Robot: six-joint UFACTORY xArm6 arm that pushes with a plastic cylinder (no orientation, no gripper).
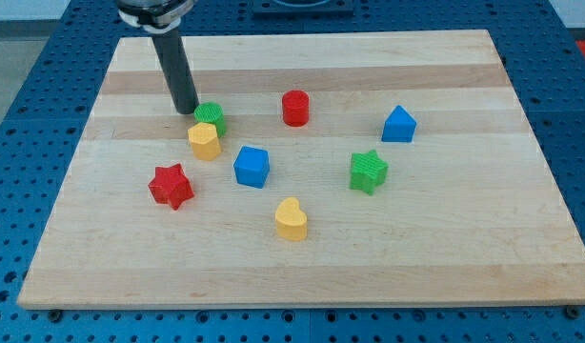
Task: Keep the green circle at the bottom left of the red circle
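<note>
1. A yellow block [205,140] is seen just below my tip [186,111], slightly toward the view's right.
2. A red star [171,186] is placed farther below the tip, a little to the view's left of it.
3. A blue cube [252,166] is found below and right of the tip, beside the yellow block.
4. A yellow heart [292,219] is set well below and right of the tip.
5. A green star [368,171] and a blue house-shaped block [399,124] are located far to the tip's right.
6. All are carried by a wooden board [464,248], laid on a blue perforated table [578,143].
</note>
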